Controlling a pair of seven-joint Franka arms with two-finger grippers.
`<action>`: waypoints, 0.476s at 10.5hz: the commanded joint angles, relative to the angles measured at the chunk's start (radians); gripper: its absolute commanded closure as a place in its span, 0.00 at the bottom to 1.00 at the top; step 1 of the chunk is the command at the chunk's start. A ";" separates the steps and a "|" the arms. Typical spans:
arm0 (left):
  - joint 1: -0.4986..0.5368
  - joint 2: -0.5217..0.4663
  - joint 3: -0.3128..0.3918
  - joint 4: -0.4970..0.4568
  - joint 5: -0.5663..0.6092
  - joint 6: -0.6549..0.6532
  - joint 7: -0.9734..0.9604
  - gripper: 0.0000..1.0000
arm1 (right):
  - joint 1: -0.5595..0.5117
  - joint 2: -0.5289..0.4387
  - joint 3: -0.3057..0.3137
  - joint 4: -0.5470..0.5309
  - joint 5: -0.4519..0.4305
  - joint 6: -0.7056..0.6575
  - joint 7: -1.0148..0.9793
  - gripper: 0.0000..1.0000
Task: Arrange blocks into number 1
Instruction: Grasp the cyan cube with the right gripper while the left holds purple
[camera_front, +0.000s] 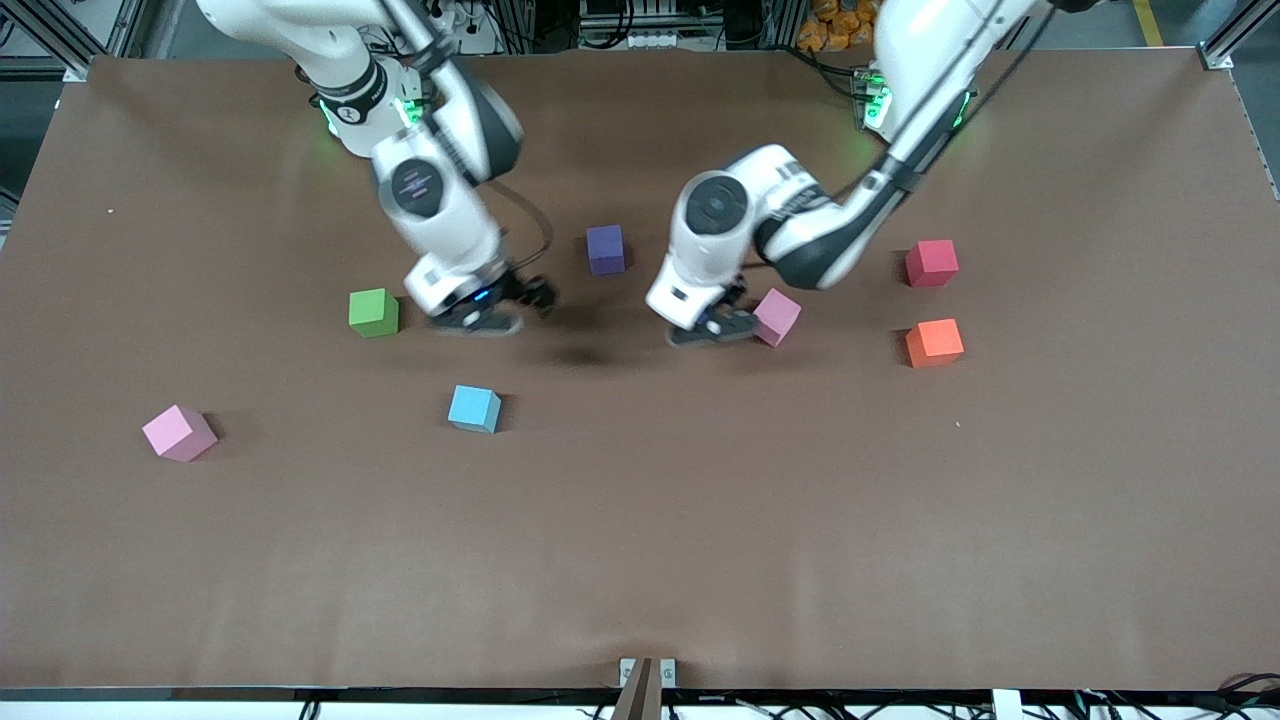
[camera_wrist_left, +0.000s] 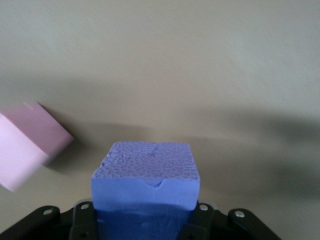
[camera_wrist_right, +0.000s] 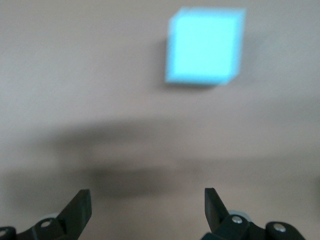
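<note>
We find a brown table with scattered blocks: the left gripper clamps a purple block over mid-table beside a pink block, while the right gripper, fingers apart and empty, hangs beside the green block, the light blue block lying nearer the camera.
</note>
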 joint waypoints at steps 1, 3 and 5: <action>-0.087 0.039 0.010 0.011 0.031 0.045 -0.077 1.00 | -0.055 0.071 -0.029 0.070 -0.016 0.002 -0.080 0.00; -0.154 0.101 0.021 0.067 0.035 0.046 -0.121 1.00 | -0.066 0.133 -0.031 0.141 -0.016 0.005 -0.078 0.00; -0.229 0.139 0.080 0.113 0.062 0.046 -0.175 1.00 | -0.066 0.203 -0.037 0.239 -0.015 0.002 -0.068 0.00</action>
